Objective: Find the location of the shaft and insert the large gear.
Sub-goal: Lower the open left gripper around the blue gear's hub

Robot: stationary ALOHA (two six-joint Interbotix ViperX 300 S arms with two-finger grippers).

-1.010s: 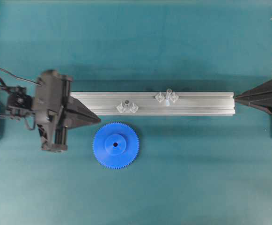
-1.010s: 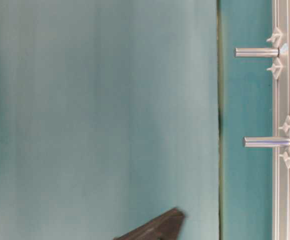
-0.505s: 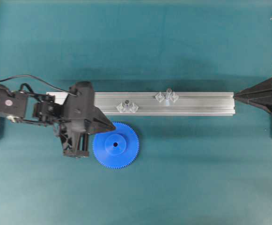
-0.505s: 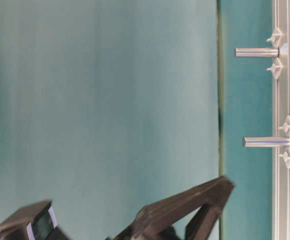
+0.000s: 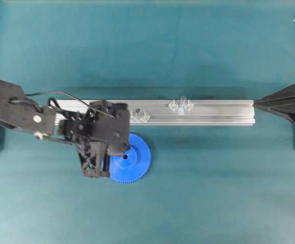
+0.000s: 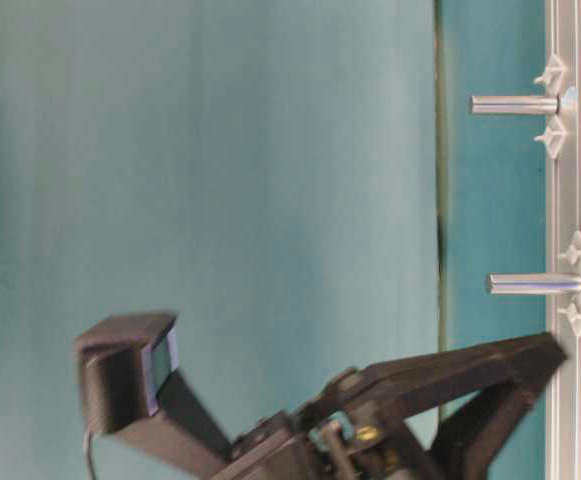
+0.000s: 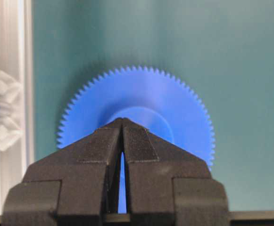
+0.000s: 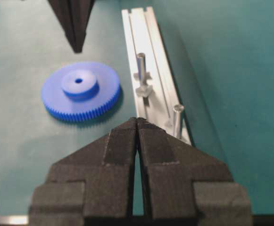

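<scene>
Your left end effector (image 7: 122, 123) clenched, empty, over gear (image 5: 134, 161); right end effector (image 8: 137, 123) clenched by rail (image 5: 213, 113); peg (image 5: 183, 99) bare.

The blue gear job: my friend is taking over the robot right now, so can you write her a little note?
Left gripper: shut, holding nothing, poised over the large gear, near its hub.
Right gripper: shut, empty, at the right end of the aluminium rail.
The large gear lies flat on the teal mat, just in front of the rail.
The shaft stands upright on the rail between its clear tabs, bare. A second peg stands nearer the gear.
Done: nothing gripped yet.
Left: open the jaws, grasp the gear, carry it to the shaft, slide it on.
</scene>
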